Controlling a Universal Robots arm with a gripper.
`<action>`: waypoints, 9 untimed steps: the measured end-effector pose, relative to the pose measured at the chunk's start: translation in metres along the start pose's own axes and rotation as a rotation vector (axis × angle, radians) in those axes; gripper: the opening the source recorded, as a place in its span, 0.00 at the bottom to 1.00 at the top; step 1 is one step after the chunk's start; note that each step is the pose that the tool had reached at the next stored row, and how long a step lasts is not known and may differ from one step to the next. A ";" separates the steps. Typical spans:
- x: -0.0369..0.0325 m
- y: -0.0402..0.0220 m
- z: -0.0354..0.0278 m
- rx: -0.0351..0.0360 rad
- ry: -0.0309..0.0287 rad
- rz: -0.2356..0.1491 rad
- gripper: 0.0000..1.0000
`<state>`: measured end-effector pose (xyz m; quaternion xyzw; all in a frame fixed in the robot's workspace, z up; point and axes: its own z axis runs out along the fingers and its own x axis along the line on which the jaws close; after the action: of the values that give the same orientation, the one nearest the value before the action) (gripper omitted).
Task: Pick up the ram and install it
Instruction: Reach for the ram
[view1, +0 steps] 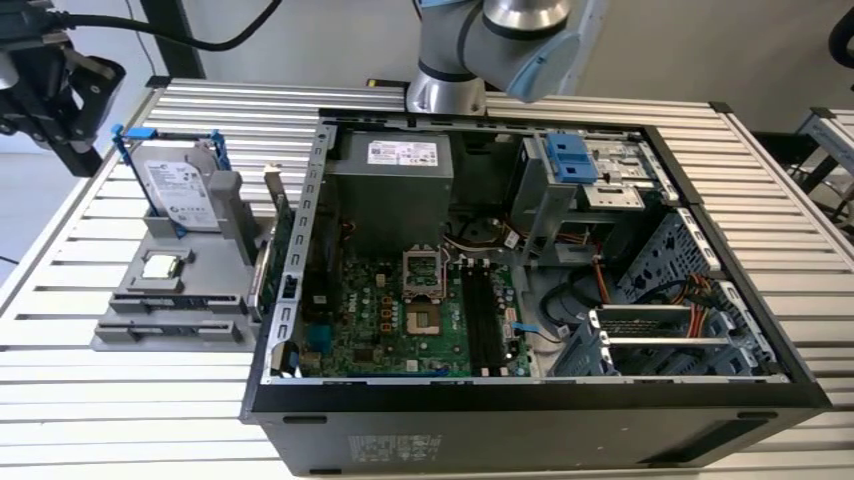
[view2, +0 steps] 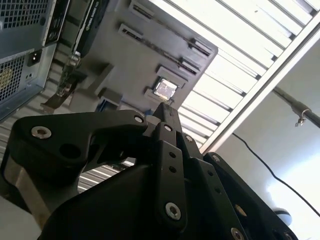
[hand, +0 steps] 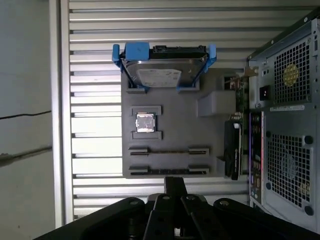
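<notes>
Hanging near the grey holder (hand: 172, 120), the gripper (hand: 175, 181) has its fingers pressed together and carries nothing. The ram (hand: 169, 150) stands on its edge in a long slot of that holder, on the near side of the small silver chip (hand: 145, 122) and the hard drive (hand: 159, 75). The holder sits at the exterior view's left of the open computer case (view1: 534, 395). So the job has not begun — the ram is not picked up yet, and not put on the green board (view1: 374, 320) inside the case. White stickers sit on the hard drive and on the grey power box (view1: 394, 175) — their words are too small to make out.
</notes>
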<state>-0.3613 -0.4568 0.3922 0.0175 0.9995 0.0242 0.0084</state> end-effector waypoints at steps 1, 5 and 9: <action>0.0000 -0.0021 -0.0001 0.0000 0.0000 0.000 0.00; -0.0003 -0.0095 -0.0002 0.0000 0.0001 -0.002 0.00; -0.0012 -0.0142 -0.0004 -0.0001 0.0003 -0.007 0.00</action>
<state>-0.3606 -0.4710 0.3919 0.0142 0.9996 0.0242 0.0083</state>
